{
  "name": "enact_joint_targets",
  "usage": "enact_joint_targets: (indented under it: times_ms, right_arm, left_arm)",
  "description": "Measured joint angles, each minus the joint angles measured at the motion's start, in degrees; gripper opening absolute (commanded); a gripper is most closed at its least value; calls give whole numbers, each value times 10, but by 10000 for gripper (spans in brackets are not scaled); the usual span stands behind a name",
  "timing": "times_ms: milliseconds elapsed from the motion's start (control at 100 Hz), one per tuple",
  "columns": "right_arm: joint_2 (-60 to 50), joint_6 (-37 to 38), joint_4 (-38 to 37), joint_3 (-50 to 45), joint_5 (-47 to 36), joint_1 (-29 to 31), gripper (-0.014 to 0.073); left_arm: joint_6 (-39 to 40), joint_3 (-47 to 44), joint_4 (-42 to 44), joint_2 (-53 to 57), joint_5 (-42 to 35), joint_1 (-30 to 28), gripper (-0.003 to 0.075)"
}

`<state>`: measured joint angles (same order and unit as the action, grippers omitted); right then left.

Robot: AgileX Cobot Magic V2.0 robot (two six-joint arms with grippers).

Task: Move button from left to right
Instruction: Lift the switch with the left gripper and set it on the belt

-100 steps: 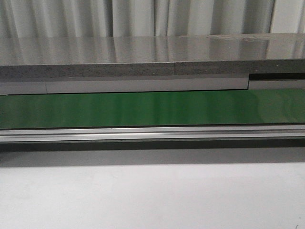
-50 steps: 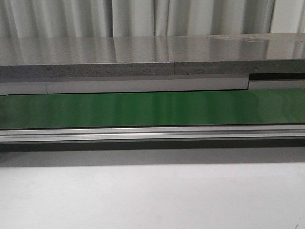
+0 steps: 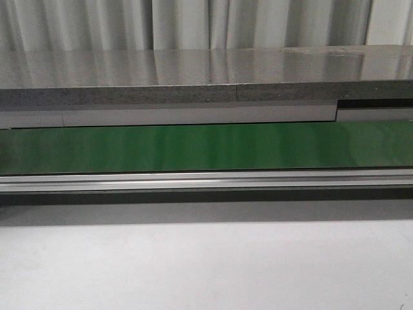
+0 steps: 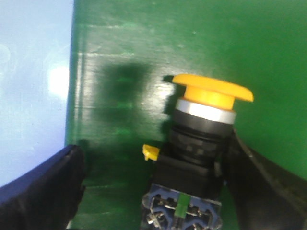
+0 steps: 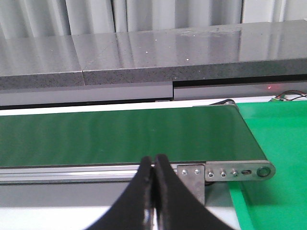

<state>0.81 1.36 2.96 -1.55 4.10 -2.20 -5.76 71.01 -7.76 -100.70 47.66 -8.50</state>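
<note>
L gripper (image 4: 153, 191) spread wide, one finger each side of the button (image 4: 199, 148) (yellow cap) on green mat (image 4: 144, 57); R gripper (image 5: 154, 191) pinched closed, nothing held, near conveyor (image 5: 120, 136).

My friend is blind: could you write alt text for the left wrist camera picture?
A yellow-capped push-button with a black body sits on a green surface between the left gripper's two open black fingers, one close beside its body.
</note>
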Motion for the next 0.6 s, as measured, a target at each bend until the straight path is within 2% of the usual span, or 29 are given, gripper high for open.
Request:
enact_joint_targets:
  times_ms: [400,600]
  right_arm:
    - [0,0,0,0,0,0,-67]
    - [0,0,0,0,0,0,-67]
  left_arm:
    - [0,0,-5,65,12,0,586]
    - [0,0,-7,113,14,18,586]
